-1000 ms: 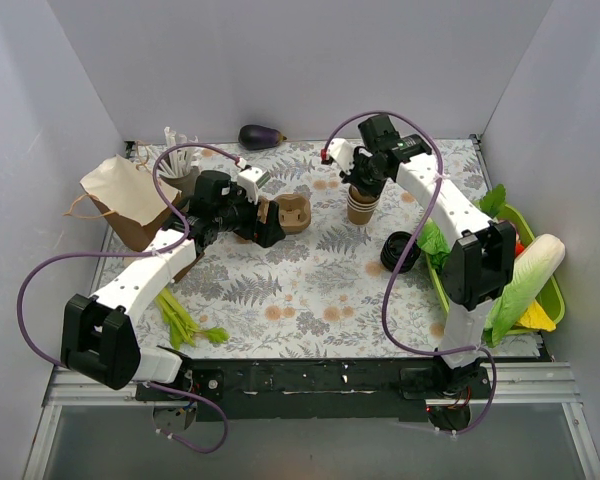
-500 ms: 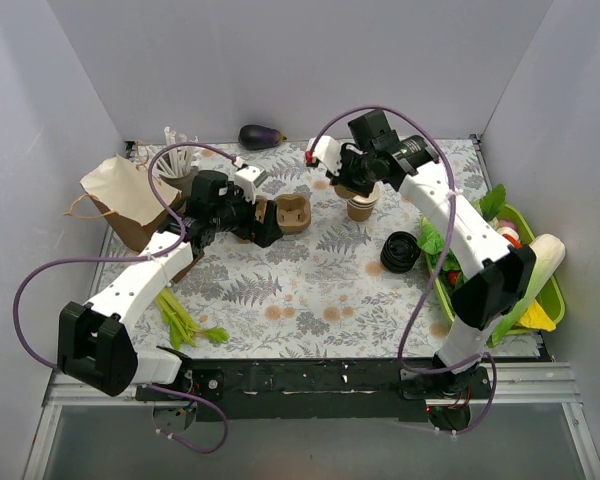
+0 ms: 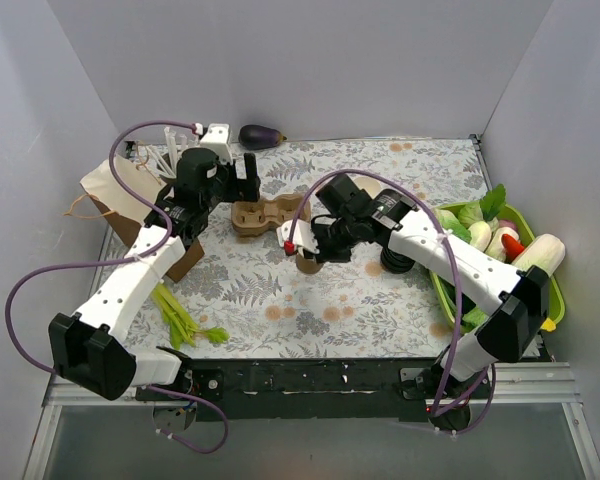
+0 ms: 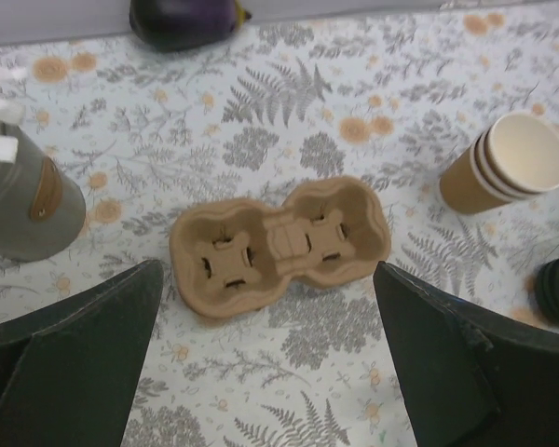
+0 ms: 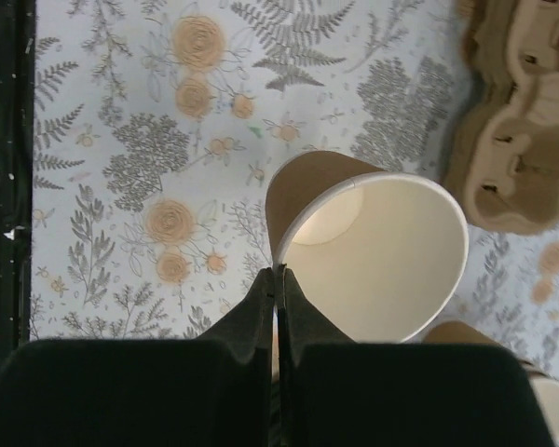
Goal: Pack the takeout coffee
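Hovering with its fingers spread wide, your left gripper (image 4: 268, 279) hangs over one two-slot cardboard carrier (image 4: 279, 244), with one eggplant (image 4: 182, 19) beyond it and one stack of three cups (image 4: 503, 163) to its right. Your right gripper (image 5: 275, 279), fingers pressed together, pinches the rim of one lidless paper cup (image 5: 382, 261) beside that carrier. A floral cloth (image 3: 310, 300) covers the table, enclosed by grey walls (image 3: 310, 60).

Links: white shells on both arms
Joints: black housings
Cables: purple, looping from each base to the wrist
Fingers: black, wedge-shaped
Base rail: black
Right wrist: small red marking
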